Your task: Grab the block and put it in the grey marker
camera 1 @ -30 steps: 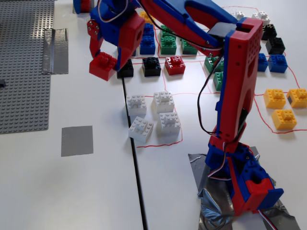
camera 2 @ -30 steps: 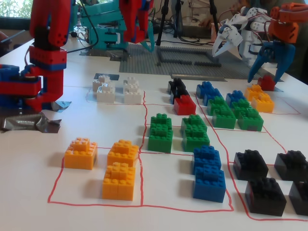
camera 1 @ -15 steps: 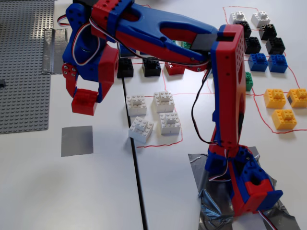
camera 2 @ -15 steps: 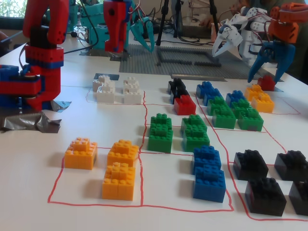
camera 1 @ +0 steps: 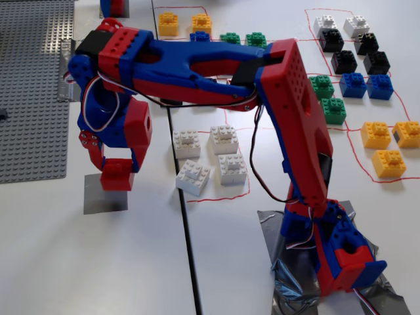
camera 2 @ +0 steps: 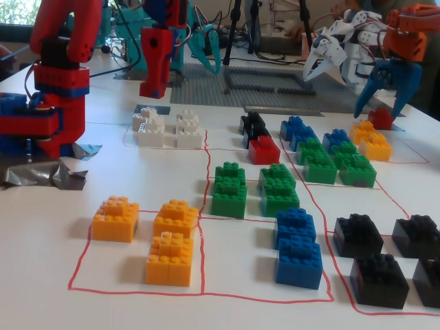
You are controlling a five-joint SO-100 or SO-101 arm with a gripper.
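In a fixed view the red block [camera 1: 118, 177] hangs just above the table with my gripper [camera 1: 117, 172] shut on it. The red and blue fingers clamp it from both sides. It sits over the upper right part of the grey marker [camera 1: 98, 201], a flat square tape patch that it partly hides. Whether it touches the patch I cannot tell. In the other fixed view the gripper [camera 2: 152, 88] hangs at the far left, above the dark grey marker [camera 2: 147, 108] behind the white bricks.
Several white bricks [camera 1: 210, 157] lie right of a black table seam [camera 1: 187, 249]. A large grey studded baseplate [camera 1: 33, 85] and a tape strip [camera 1: 75, 69] are at the left. Coloured bricks fill red-outlined zones; another red brick [camera 2: 264, 149] sits mid-table. The arm's base [camera 1: 341, 256] is taped down.
The arm has swung left and down, carrying the red block from left of the black bricks to just over the grey marker. The gripper stayed shut on it.
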